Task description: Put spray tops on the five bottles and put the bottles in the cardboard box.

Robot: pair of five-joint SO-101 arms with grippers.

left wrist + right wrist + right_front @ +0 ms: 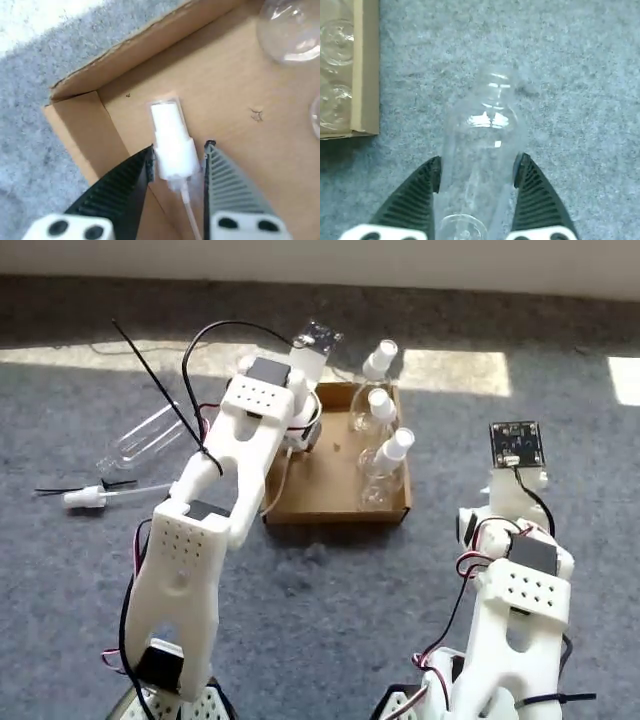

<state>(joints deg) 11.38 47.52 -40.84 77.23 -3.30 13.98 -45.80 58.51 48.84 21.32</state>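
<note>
The left pincer (179,148) is closing on a white spray top (167,125). Its dark finger and its grey finger stand on either side of the collar, and the thin dip tube trails back between them. The spray top lies on the floor of the cardboard box (125,55), right in one inner corner. In the high view this is the box's far left corner.

The left arm (230,470) stretches forward from its base at the near left of the carpet (330,610). Its wrist is bent down over that corner.

The right pincer (478,160) grips a clear bottle (487,115) across its body. The bottle's neck is open, has no top, and points away from the wrist. Grey carpet lies under the bottle, with the box's wall just beside it.

The right arm (520,590) is folded closer in, to the right of the box and near its front right corner, with the wrist aimed downward.

Three capped bottles (382,405) stand in a row along the right side of the box. Well left of the box, a lying bottle (148,435) rests on the carpet. A second spray top (88,498) with its tube lies nearer the front.
</note>
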